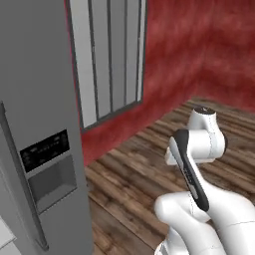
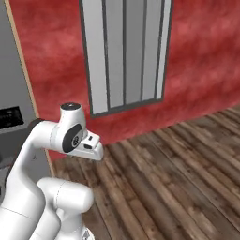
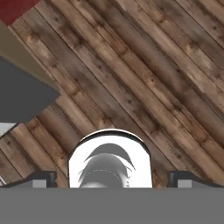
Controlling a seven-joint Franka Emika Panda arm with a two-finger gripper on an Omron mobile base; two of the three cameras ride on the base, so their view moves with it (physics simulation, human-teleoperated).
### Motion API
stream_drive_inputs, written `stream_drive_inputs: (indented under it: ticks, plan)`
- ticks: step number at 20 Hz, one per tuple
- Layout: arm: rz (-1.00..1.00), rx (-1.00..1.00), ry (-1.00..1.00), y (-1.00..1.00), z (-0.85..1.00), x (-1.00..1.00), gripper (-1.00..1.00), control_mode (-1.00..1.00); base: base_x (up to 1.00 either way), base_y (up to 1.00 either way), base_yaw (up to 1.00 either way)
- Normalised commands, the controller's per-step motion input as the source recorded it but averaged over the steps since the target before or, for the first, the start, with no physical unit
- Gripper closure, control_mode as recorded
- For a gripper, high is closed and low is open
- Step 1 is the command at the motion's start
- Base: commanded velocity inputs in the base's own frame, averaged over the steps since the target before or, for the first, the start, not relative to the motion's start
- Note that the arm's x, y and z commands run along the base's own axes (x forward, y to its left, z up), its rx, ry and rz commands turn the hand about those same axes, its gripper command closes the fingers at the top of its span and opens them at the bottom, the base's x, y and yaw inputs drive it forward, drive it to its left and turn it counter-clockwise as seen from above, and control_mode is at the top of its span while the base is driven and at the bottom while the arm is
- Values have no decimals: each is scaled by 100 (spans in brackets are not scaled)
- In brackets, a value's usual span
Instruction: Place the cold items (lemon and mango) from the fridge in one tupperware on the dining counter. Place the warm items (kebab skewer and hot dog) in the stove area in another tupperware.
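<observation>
fridge (image 1: 35, 124) door closed, jaws wide over floor (image 3: 144, 65)

The hand view looks straight down on a wooden plank floor (image 3: 144, 65), its dark brown boards running diagonally across the frame. The end effector (image 3: 112, 179) has its two dark fingertips (image 3: 43, 178) at the bottom, set wide apart with nothing between them. A grey slab (image 3: 22, 94) juts in from the left edge, and a red patch (image 3: 15, 8) sits in the top left corner
</observation>
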Motion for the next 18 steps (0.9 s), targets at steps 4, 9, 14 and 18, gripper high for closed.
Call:
stream_drive_inputs:
  ticks: [4,9,14,18]
  plan:
    - [0,0,0,0,0,0,-100,100,-9,0,44]
    - [0,0,0,0,0,0,-100,100,2,3,60]
    - [0,0,0,0,0,0,-100,100,1,12,72]
    - [0,0,0,0,0,0,-100,100,-1,16,56]
